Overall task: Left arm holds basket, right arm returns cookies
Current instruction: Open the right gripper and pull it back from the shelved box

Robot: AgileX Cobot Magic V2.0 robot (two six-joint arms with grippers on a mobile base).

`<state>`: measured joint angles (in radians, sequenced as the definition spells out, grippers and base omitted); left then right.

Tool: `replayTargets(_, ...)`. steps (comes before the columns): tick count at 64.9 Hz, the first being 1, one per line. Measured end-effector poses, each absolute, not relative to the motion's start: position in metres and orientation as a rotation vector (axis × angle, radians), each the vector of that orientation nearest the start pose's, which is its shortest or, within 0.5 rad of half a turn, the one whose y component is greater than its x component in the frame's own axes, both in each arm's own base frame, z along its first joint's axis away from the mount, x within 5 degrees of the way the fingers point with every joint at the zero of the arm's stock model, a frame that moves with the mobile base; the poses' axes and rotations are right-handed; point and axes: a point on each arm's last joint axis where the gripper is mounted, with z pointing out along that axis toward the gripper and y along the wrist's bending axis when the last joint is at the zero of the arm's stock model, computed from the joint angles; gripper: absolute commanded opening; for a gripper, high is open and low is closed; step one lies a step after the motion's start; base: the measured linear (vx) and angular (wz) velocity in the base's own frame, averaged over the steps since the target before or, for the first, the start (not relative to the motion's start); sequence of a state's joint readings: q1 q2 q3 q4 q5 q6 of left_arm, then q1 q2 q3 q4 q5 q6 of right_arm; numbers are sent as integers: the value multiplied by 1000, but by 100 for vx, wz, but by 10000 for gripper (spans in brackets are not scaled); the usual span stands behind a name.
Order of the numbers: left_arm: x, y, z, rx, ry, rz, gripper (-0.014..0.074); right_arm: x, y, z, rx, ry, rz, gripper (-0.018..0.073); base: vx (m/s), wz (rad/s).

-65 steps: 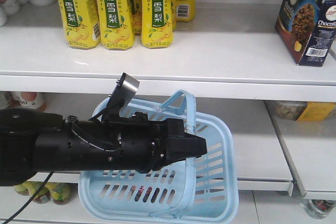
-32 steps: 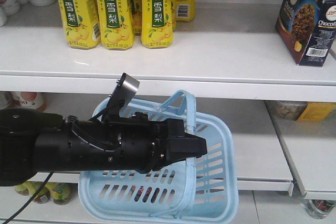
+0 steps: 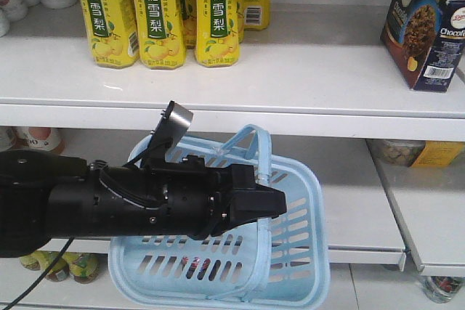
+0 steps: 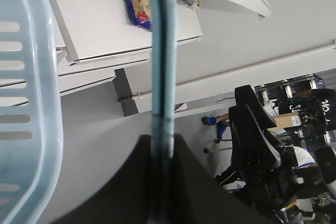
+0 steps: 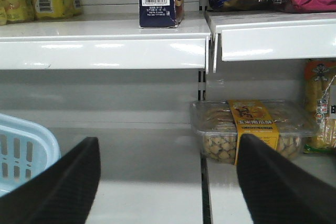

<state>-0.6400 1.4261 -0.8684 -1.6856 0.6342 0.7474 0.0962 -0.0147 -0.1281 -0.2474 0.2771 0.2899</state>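
Likely a shop: white shelves (image 3: 290, 78) stocked with yellow bottles (image 3: 156, 12) and packaged snacks (image 5: 252, 129).

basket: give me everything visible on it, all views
The basket is light blue, plastic-looking, with slotted walls and one hoop handle. It hangs tilted in front of the lower shelf, below the shelf holding the cookies. The left arm crosses in front of it; the left gripper is shut on the handle, which runs between its fingers. Nothing shows inside it, though the arm hides part. The right wrist view catches only a corner.
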Motion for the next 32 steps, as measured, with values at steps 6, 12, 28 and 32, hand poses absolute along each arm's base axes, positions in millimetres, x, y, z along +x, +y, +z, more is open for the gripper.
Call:
replayTargets(6, 208, -222, 286, 120, 2274, -1579, -6, 47, -2, 232, 15, 1610, 59, 261, 0, 0)
replayTargets(12, 208, -222, 286, 120, 2274, -1579, -6, 47, -2, 232, 17, 1610, 62, 143, 0, 0)
replayTargets(28, 208, -222, 286, 120, 2274, -1579, -6, 47, -2, 232, 18, 1610, 63, -11, 0, 0)
replayTargets(32, 208, -222, 286, 120, 2274, -1579, -6, 47, -2, 232, 18, 1610, 63, -11, 0, 0)
